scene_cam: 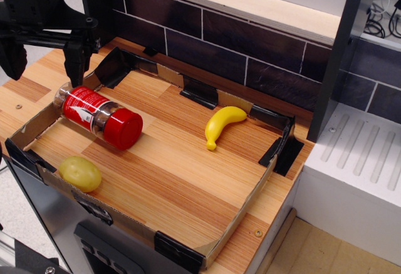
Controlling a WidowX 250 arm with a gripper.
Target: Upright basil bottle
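You are looking down at a wooden counter (37,76) with a striped plank surface. On it sits a shallow cardboard tray (247,202), its low walls held at the corners by black tape. Inside the tray, towards the far right, lies a yellow banana (222,125), curved, with its stem end pointing toward you. At the near left corner rests a yellow-green potato (80,173), just beside the tray's front wall and well apart from the banana. Behind the counter runs a wall of dark tiles (219,42) with pale grout lines. To your right stands a white draining board (363,161) with raised ribs.
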